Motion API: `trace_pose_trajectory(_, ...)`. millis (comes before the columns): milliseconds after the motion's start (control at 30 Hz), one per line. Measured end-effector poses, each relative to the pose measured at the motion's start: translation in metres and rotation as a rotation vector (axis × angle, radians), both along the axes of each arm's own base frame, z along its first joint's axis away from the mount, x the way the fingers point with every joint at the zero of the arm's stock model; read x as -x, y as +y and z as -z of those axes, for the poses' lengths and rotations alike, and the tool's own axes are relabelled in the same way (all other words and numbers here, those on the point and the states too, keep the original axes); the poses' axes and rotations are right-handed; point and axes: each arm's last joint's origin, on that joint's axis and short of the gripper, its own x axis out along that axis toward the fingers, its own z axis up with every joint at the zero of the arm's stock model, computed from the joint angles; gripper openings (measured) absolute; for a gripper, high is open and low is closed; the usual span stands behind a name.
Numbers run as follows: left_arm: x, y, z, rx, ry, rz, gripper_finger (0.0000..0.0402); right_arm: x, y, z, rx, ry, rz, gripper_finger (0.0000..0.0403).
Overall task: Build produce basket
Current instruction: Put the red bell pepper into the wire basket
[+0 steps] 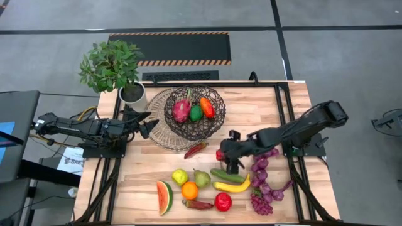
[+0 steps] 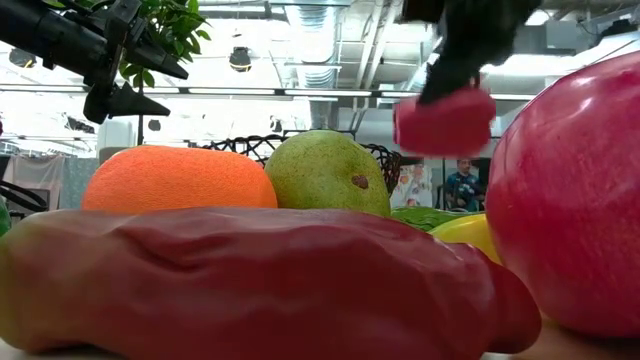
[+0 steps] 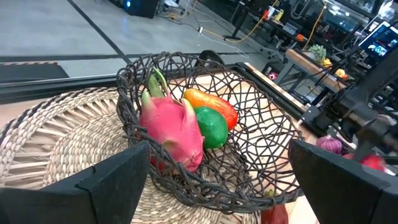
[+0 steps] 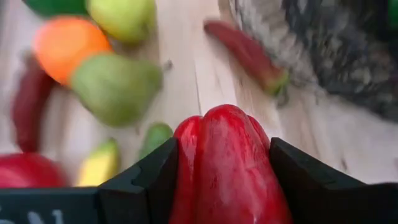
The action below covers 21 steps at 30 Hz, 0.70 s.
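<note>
The round basket of dark brown wire mesh (image 1: 195, 113) sits toward twelve o'clock on the pale wooden table (image 1: 251, 113), resting on a flat woven straw mat (image 1: 158, 129), and already holds a pink dragon fruit (image 1: 181, 110), a small green fruit (image 1: 196, 113) and an orange-red pepper (image 1: 206, 107). At about five o'clock from the basket the right gripper (image 1: 224, 156) pinches a glossy red bell pepper (image 4: 227, 165) between its dark fingers, lifted above the tabletop. A long red chilli (image 1: 195, 149) lies just off the mat's edge. Toward six o'clock lie the rest: watermelon slice (image 1: 164, 197), orange (image 1: 190, 190), green pear (image 1: 201, 179), yellow banana (image 1: 232, 186), green cucumber (image 1: 227, 176), red apple (image 1: 223, 201) and purple grapes (image 1: 262, 185). At nine o'clock of the basket the left gripper (image 1: 146, 123) hangs with fingers spread, beside a leafy potted plant (image 1: 113, 66).
</note>
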Motion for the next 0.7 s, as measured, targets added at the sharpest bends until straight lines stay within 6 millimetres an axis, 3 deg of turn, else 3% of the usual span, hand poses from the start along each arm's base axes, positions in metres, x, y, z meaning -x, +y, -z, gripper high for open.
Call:
trace_pose_trajectory(200, 0.0, 0.0, 0.0, -0.001, 0.0, -0.005, 0.0368, 0.009, -0.019, -0.049, 0.049, -0.283, 0.071, 0.0232)
trace_pose_trajectory(333, 0.0, 0.0, 0.0, -0.004, -0.002, -0.015, 0.0368, 0.005, -0.04, -0.061, 0.114, -0.369, 0.101, 0.0235)
trace_pose_trajectory(467, 0.0, 0.0, 0.0, -0.004, -0.001, -0.015, 0.0368, -0.011, -0.066, -0.055, 0.207, -0.393, 0.133, 0.0234)
trace_pose_trajectory(700, 0.0, 0.0, 0.0, -0.004, -0.001, -0.017, 0.0368, -0.045, -0.11, -0.016, 0.262, -0.337, 0.214, 0.0245)
